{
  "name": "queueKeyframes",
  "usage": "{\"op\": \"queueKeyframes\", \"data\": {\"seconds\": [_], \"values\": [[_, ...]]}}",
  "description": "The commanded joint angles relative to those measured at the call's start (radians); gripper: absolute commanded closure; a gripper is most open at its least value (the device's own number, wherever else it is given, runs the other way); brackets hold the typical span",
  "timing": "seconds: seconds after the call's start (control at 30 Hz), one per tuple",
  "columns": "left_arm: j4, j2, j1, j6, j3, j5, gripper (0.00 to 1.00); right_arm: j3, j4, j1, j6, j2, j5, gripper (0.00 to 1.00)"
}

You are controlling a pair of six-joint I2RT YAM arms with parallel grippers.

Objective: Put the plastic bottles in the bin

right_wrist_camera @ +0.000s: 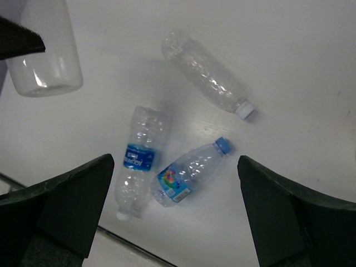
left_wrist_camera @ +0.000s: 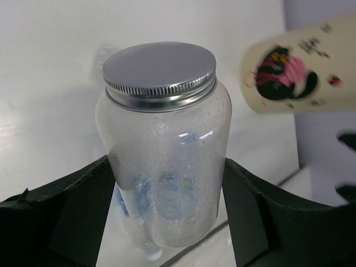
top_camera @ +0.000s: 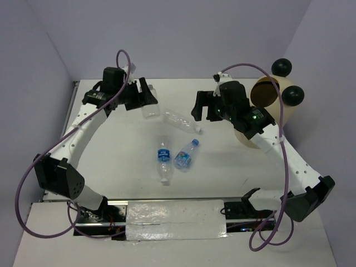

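My left gripper [top_camera: 147, 98] [left_wrist_camera: 167, 200] is shut on a clear grey-capped bottle [left_wrist_camera: 164, 150], its fingers pressed on both sides; the bottle also shows in the top view [top_camera: 150, 109] and in the right wrist view [right_wrist_camera: 44, 55]. Three more plastic bottles lie on the table: an unlabelled one [top_camera: 181, 120] [right_wrist_camera: 206, 72], a blue-labelled one [top_camera: 163, 158] [right_wrist_camera: 139, 161] and a blue-capped one [top_camera: 187, 154] [right_wrist_camera: 189, 169]. My right gripper [top_camera: 201, 107] [right_wrist_camera: 175, 206] hangs open and empty above them. The cream bin [top_camera: 288, 115] [left_wrist_camera: 300, 72] with black ball ears stands upright at the right, behind my right arm.
Grey walls close in the table at the back and on both sides. A black rail [top_camera: 167, 210] with a strip of white sheet runs along the near edge, also seen in the right wrist view [right_wrist_camera: 111, 239].
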Motion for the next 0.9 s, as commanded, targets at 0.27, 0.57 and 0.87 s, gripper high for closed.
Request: {"op": "queueKeyframes", "data": {"seconds": [0.27,0.57,0.87], "values": [[0.166,-0.103,-0.003,0.120,-0.055,0.736,0.28,0.492,-0.139,0.009,0.025,0.203,-0.303,0.00],[0.232,-0.125,-0.003,0.098,-0.054,0.820,0.29,0.585,-0.067,0.007,0.142,0.342,-0.489,0.00],[0.256,-0.136,-0.003,0.086,-0.077,0.836,0.30,0.506,-0.004,0.015,0.185,0.368,-0.563,0.00]]}}
